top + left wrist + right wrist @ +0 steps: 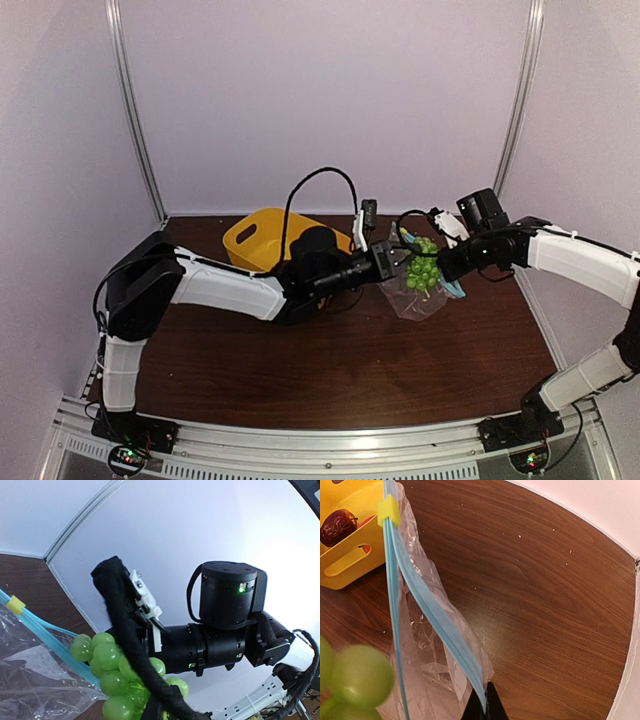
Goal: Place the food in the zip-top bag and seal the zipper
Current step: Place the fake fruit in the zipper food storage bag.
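My left gripper (402, 262) is shut on the bumpy green grape bunch (422, 268) and holds it over the open mouth of the clear zip-top bag (420, 298). In the left wrist view the grapes (114, 676) hang beside the light blue zipper (47, 631), and my own fingers are mostly hidden behind a black cable. My right gripper (485, 709) is shut on one end of the blue zipper strip (432, 611) and holds that side of the bag (427, 645) up. The two strips stand apart. The dark maroon fruit (339, 526) and a sliver of the pink-red fruit (368, 522) lie in the yellow basket (350, 562).
The yellow basket (262, 238) stands at the back, left of the bag and behind my left forearm. A yellow slider (388, 510) sits on the far end of the zipper. The right arm's wrist (225, 630) is close in front of my left camera.
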Controlling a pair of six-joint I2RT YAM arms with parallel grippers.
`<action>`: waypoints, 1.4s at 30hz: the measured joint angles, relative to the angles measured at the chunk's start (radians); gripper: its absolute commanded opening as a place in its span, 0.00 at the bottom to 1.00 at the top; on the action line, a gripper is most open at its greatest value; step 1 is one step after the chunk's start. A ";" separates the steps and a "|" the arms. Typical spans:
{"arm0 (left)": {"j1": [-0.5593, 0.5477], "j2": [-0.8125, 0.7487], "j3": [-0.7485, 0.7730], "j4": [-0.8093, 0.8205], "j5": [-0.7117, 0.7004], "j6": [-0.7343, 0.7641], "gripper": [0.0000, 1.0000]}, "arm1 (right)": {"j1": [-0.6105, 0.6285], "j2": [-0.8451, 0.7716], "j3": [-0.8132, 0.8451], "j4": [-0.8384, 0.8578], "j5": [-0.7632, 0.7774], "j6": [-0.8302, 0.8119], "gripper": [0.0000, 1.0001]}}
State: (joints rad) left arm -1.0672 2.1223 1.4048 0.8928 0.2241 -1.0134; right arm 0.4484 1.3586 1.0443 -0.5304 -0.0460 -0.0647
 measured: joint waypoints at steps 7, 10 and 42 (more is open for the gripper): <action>-0.014 0.042 0.149 -0.137 -0.058 -0.101 0.00 | 0.000 -0.029 -0.004 0.013 0.002 0.021 0.00; -0.014 0.088 0.230 -0.199 -0.089 -0.146 0.00 | 0.000 -0.061 -0.004 0.011 0.007 0.025 0.00; -0.035 0.206 0.468 -0.483 -0.119 -0.144 0.00 | 0.000 -0.137 -0.063 0.065 0.028 0.047 0.00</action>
State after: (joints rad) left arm -1.1023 2.3283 1.8732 0.4095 0.1047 -1.1576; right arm 0.4488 1.2221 0.9817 -0.4652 -0.0181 -0.0174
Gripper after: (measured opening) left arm 0.035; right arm 0.004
